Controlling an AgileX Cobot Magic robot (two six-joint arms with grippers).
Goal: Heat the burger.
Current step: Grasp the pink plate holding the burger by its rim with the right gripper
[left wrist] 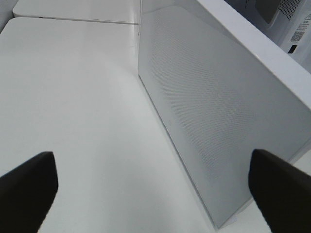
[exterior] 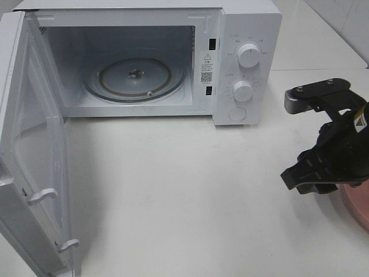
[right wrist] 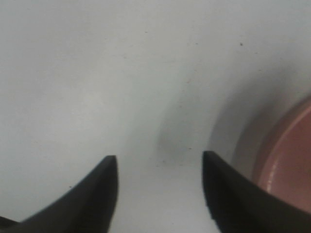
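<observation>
Burger was unseen; black right gripper (right wrist: 159, 156), parted and empty beside the round pink plate (right wrist: 286, 165), probably needed that rim squarely between its jaws.

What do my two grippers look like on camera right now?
The right gripper is matte black, with tapered jaws, a grey metal bracket on top and a small yellow warning sticker on its side. Of the left gripper only two black, wedge-shaped jaws show.

Microwave (exterior: 256, 86) and table (exterior: 173, 190) are white, plate (exterior: 358, 209) pink, jaws black
</observation>
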